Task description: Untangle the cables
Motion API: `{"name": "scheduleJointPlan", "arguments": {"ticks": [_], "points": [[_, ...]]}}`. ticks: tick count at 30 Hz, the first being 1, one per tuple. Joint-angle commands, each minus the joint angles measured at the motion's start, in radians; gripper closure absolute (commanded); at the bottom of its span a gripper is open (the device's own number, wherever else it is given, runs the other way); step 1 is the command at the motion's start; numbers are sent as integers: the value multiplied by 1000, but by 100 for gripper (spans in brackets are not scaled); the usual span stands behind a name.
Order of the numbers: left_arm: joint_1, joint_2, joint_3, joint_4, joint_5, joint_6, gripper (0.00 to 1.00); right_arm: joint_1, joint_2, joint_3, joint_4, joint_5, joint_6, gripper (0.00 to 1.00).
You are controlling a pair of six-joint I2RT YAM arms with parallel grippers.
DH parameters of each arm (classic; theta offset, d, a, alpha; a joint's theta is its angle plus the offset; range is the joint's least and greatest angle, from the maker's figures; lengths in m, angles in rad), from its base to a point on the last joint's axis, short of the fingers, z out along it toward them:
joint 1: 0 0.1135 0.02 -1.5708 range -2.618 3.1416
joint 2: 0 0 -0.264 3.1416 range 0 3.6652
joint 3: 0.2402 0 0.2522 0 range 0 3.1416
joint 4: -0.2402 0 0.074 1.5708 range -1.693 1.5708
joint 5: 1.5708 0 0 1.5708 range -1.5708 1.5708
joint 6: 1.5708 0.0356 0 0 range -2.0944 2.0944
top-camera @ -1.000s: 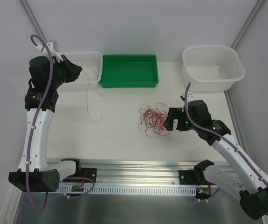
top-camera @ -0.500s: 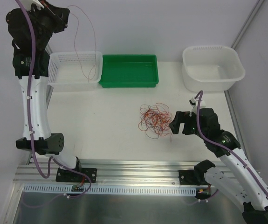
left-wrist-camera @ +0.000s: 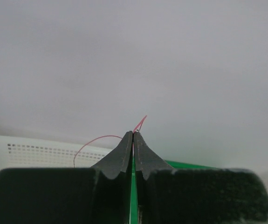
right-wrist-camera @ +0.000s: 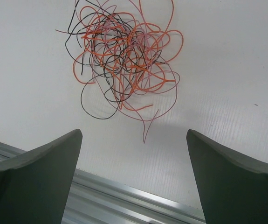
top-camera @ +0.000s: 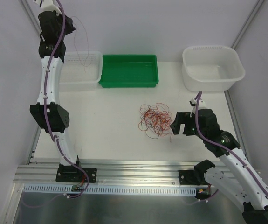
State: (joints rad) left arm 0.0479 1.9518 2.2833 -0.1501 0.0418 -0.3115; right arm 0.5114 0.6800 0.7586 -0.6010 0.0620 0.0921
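Holding one thin pinkish-red wire [left-wrist-camera: 98, 136] pinched tight between its closed fingers, the left gripper [left-wrist-camera: 134, 136] is up high at the far side of the table [top-camera: 106, 140]. The wire pokes out past the fingertips and loops down to one side of them, toward the white basket [top-camera: 64, 80] below the fingers. I cannot tell if its loose end touches the basket. So one wire looks pulled free of the bunch, and I think it is going in there.

The right gripper [right-wrist-camera: 134, 134] has its fingers wide apart and holds nothing. The tangle of cables [right-wrist-camera: 124, 60] lies on the table right in front of those fingers, with one pink tail pointing at the gap between them. Orange, pink and black wires are all mixed up in it. I see nothing in the green tray [top-camera: 129, 84] or the white tub [top-camera: 213, 81], farther off past the fingers. Most of the job is left, I would say: lots of wires to pull out one by one.
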Motion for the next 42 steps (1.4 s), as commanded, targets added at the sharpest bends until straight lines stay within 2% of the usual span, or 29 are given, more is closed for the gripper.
{"name": "scheduleJointPlan", "arguments": {"ticks": [1, 4, 5, 6, 7, 9, 10, 13, 14, 19, 23, 26, 30, 32, 33, 36, 42], "points": [[35, 44, -42, 125, -23, 67, 100, 6, 3, 13, -28, 33, 1, 0], [61, 78, -141, 147, -36, 75, 100, 4, 7, 16, -39, 47, 6, 0], [66, 82, -162, 147, -60, 80, 94, 4, 10, 19, -40, 51, 6, 0], [72, 84, -182, 149, -63, 86, 74, 4, 15, 28, -45, 59, 6, 0], [70, 75, -229, 149, -59, 86, 60, 6, 19, 33, -51, 61, 5, 0], [69, 26, -283, 147, -43, 78, 42, 6, 29, 41, -55, 59, 1, 0], [66, 0, -342, 146, 1, 69, 27, 4, 42, 48, -57, 58, 1, 1], [52, -120, -480, 133, 47, 51, 5, 6, 70, 64, -68, 68, 4, 0], [31, -155, -516, 126, 53, 51, 1, 4, 87, 76, -72, 74, 8, 0], [-77, -404, -791, 54, 72, 32, 1, -4, 127, 117, -98, 122, 15, 0], [-216, -580, -990, 30, 108, -34, 1, -60, 135, 160, -106, 141, 20, 0], [-357, -643, -1129, 32, 141, -86, 1, -115, 145, 188, -97, 125, 23, 0], [-468, -653, -1254, 33, 161, -129, 2, -143, 180, 196, -43, 43, 20, 0], [-561, -628, -1282, 34, 147, -135, 2, -145, 231, 185, -25, 1, 24, 0], [-616, -614, -1282, 32, 132, -135, 2, -145, 263, 174, 9, -39, 26, 0], [-689, -548, -1253, 38, 106, -138, 3, -145, 312, 117, 91, -137, 49, 1], [-819, -377, -1145, 57, 75, -141, 6, -143, 452, 21, 243, -189, 81, 4]]}}
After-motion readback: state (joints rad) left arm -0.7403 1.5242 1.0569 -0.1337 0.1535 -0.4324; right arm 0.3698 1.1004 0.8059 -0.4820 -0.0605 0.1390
